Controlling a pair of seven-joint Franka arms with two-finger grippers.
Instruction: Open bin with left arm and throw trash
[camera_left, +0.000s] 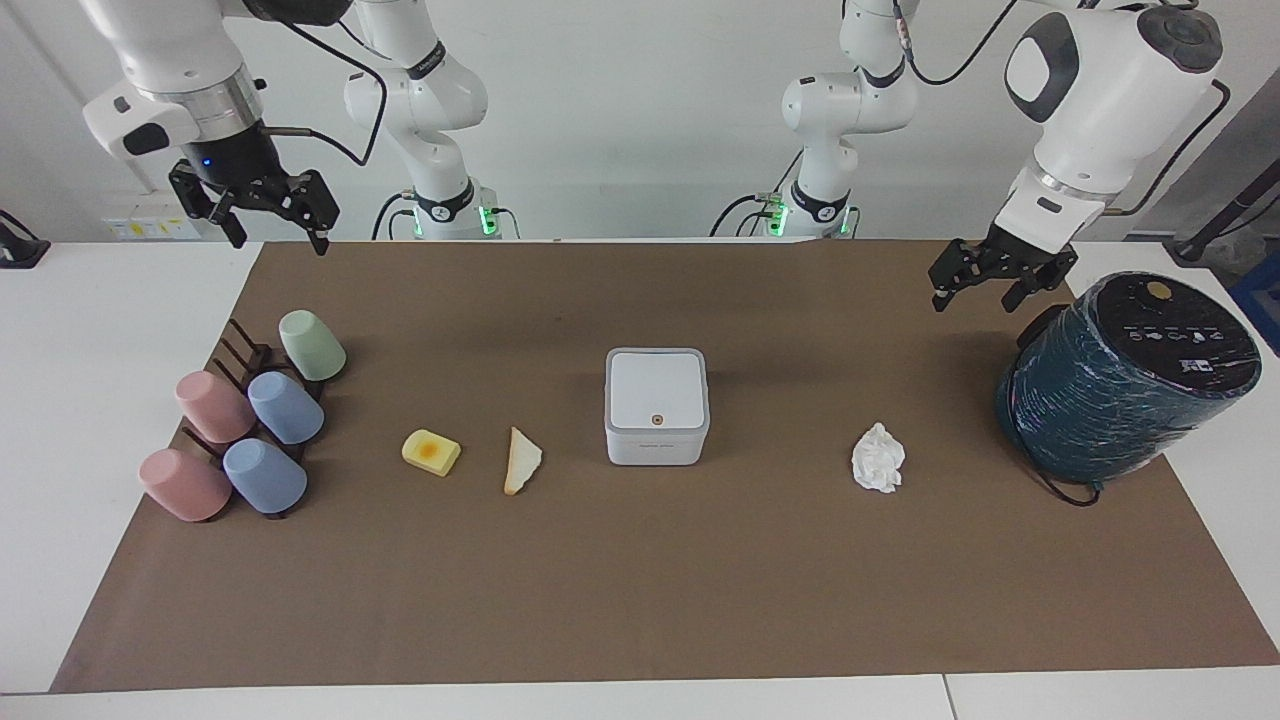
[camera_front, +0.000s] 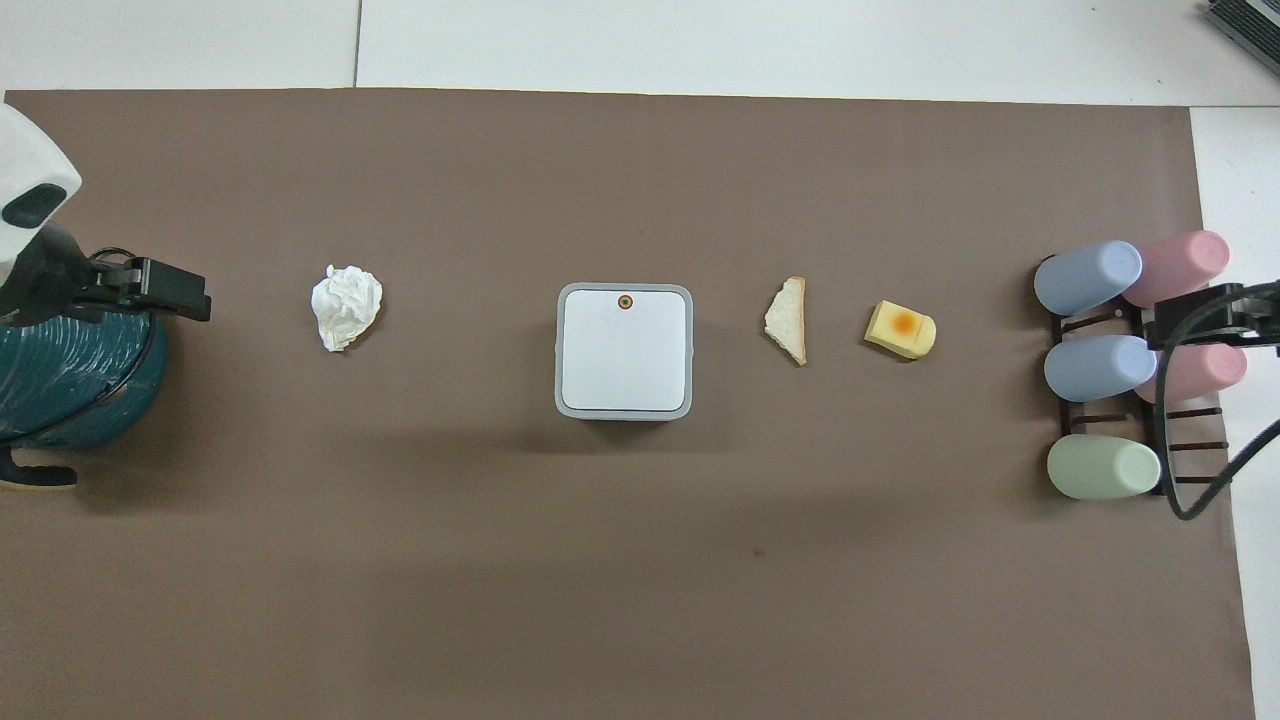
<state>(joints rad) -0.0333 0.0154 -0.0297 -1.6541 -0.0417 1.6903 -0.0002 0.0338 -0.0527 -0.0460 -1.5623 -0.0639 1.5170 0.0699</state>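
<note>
The white bin (camera_left: 656, 405) stands shut in the middle of the brown mat, its orange dot on the lid; it also shows in the overhead view (camera_front: 624, 350). The crumpled paper ball (camera_left: 878, 458) (camera_front: 346, 305) lies toward the left arm's end. The cream wedge (camera_left: 521, 461) (camera_front: 788, 320) and the yellow block (camera_left: 431, 452) (camera_front: 901, 329) lie toward the right arm's end. My left gripper (camera_left: 975, 298) (camera_front: 185, 298) hangs open and empty in the air beside the teal cylinder. My right gripper (camera_left: 280, 240) (camera_front: 1205, 320) hangs open and empty over the cup rack's end.
A big dark teal wrapped cylinder (camera_left: 1125, 378) (camera_front: 70, 375) stands at the left arm's end of the mat (camera_left: 640, 600). A dark rack with several pastel cups (camera_left: 250, 420) (camera_front: 1100, 365) lies at the right arm's end.
</note>
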